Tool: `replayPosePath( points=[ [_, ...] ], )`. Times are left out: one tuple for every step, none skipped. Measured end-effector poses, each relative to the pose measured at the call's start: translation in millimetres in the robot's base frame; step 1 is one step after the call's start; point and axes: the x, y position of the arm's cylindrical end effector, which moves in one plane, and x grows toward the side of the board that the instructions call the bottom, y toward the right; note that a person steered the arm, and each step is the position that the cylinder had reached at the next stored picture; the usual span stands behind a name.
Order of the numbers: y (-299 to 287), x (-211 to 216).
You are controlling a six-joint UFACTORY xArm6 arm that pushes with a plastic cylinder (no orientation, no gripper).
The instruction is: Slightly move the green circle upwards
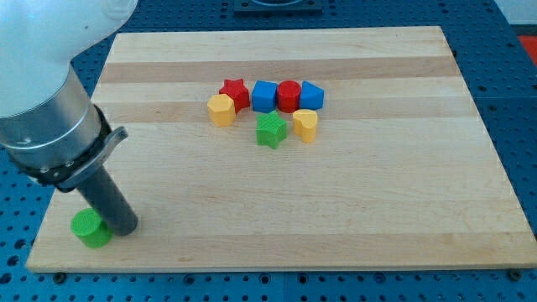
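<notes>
My tip [126, 228] touches the green circle [90, 228] on its right side — no jaws, just a rod.

- The arm [42, 92] runs off the view's top and left edges.
- The rod covers part of the green circle [89, 229], just beside my tip [126, 228].
</notes>
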Motion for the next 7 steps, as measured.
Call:
replayPosePath(
  points=[
    [42.9, -24.1],
    [92.6, -57.7],
    [136.3, -69.0],
    [137.6, -28.9],
    [110.1, 1.9],
    [58.5, 20.0],
    [12.3, 41.5]
  ],
)
